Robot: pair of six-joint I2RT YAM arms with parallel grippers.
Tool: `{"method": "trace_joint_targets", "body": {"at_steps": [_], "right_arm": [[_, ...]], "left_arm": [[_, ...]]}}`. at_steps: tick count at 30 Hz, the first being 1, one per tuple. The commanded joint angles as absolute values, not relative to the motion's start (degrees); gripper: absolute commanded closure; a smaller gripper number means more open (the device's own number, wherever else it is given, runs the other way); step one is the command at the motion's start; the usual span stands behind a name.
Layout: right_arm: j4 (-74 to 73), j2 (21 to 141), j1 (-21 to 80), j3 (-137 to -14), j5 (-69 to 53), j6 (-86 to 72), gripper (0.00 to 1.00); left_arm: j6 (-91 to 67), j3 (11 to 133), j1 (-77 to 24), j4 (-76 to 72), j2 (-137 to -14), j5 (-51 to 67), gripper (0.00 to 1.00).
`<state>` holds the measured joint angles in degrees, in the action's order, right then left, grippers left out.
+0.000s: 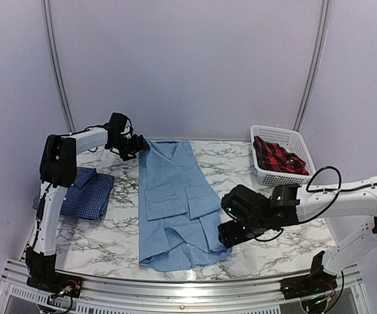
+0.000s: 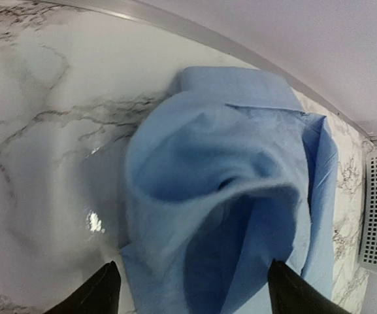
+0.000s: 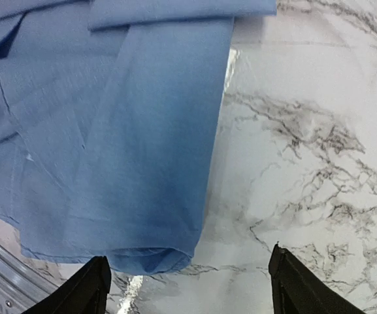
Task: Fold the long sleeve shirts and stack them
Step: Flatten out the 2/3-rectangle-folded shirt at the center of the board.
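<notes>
Right pincer gapes at light blue shirt hem, over table.

We see soft, bright, even light and only faint shadows. The glossy tabletop throws small glare spots just ahead of the left jaws and beside the right jaws. Both wrist views bend at the edges, and the jaw tips blur dark.

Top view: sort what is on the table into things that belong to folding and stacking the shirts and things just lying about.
Belongs to the job:
light blue shirt, spread out in the middle
dark blue checked shirt, folded at the left

Just lying about:
white basket, far right
red plaid cloth, inside it
</notes>
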<state>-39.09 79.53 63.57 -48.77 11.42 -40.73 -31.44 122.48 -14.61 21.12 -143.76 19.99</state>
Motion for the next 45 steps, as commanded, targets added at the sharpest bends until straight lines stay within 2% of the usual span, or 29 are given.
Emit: {"method": "trace_joint_targets", "body": {"at_steps": [1,3,7,12,16,25,28,33,37,45], "right_arm": [[-37.4,79.9,58.5,-55.4,15.8,-36.3,0.2],[-35.5,83.5,56.6,-58.2,17.4,-33.7,0.2],[-29.5,92.6,54.4,-65.8,19.3,-26.4,0.2],[-24.7,104.8,52.2,-75.7,18.6,-19.9,0.2],[-22.1,109.5,50.7,-78.0,16.5,-18.4,0.2],[-17.9,113.7,50.5,-74.7,12.5,-20.1,0.16],[-16.9,113.8,50.5,-73.5,12.2,-20.6,0.14],[-17.1,114.4,50.5,-73.3,13.2,-20.9,0.15],[-17.1,114.3,50.5,-73.3,14.1,-21.1,0.25],[-17.6,114.4,50.5,-74.1,15.0,-20.8,0.59]], "left_arm": [[-28.6,115.6,-14.7,21.3,-131.4,12.0,0.15],[-27.7,111.0,-15.0,21.2,-126.6,8.6,0.11],[-26.1,100.8,-18.4,21.0,-118.9,5.5,0.11],[-25.1,88.0,-26.5,20.2,-113.2,3.6,0.16],[-26.5,82.2,-31.8,19.1,-112.2,3.5,0.19],[-28.3,81.3,-40.2,19.3,-116.1,-0.9,0.18],[-27.8,82.6,-41.9,20.1,-117.0,-3.7,0.15],[-26.9,86.3,-43.8,22.8,-121.1,-6.4,0.16],[-26.9,87.9,-44.7,24.3,-123.2,-9.3,0.26],[-26.8,87.5,-44.7,24.9,-122.9,-12.0,0.7]]}}
